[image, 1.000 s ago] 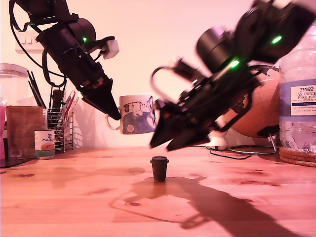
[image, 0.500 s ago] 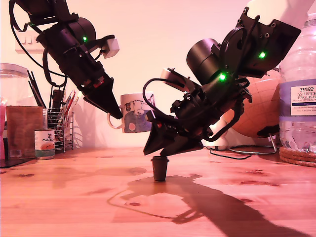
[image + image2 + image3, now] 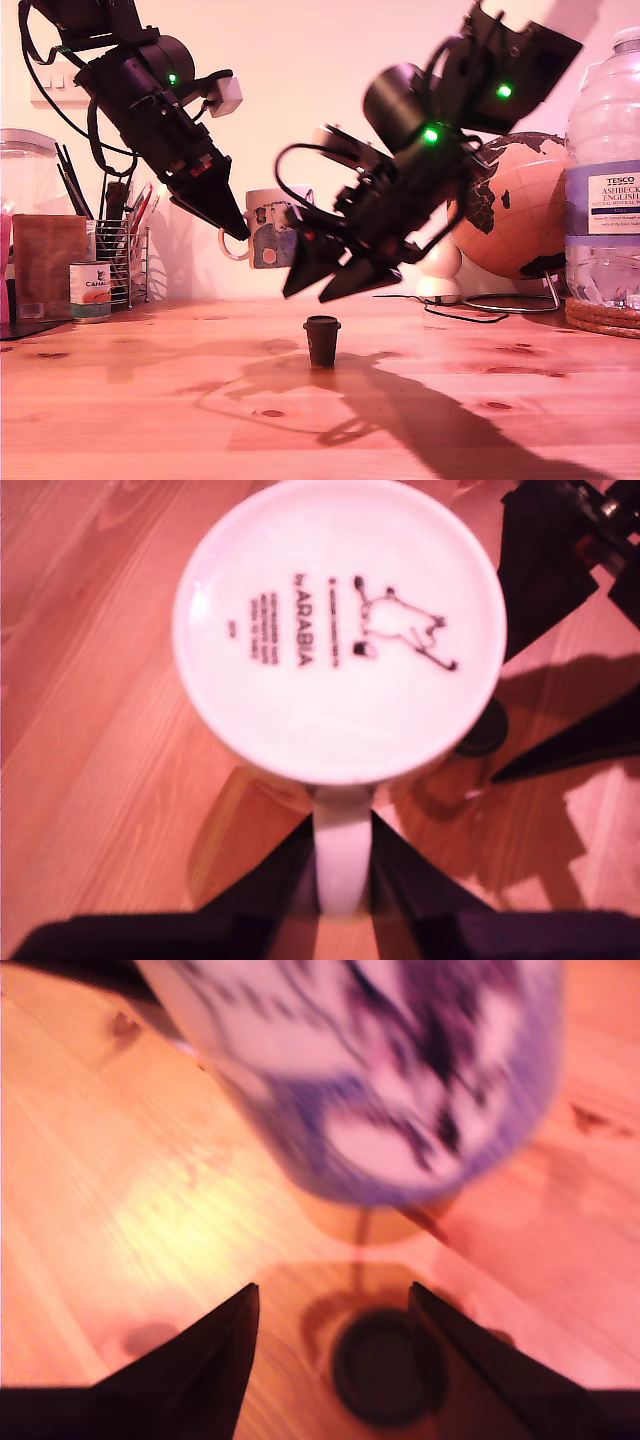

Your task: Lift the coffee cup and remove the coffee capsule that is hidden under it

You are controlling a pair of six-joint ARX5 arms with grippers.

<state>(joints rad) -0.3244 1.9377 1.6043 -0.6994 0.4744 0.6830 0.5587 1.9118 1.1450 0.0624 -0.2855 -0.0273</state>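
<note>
The coffee capsule (image 3: 322,339) stands upright and uncovered on the worktop (image 3: 150,400), so the lifting is done. The coffee cup (image 3: 268,229) hangs upside down in the air behind it, its handle clamped in my first hand (image 3: 340,875). My second hand (image 3: 335,1335) hovers just above the capsule, spread wide, not touching it. Gripping and carrying off the capsule are left.

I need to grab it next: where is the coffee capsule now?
The coffee capsule stands upright on the wooden table, near the exterior view's centre, just below my second gripper, with the lifted coffee cup behind.
</note>
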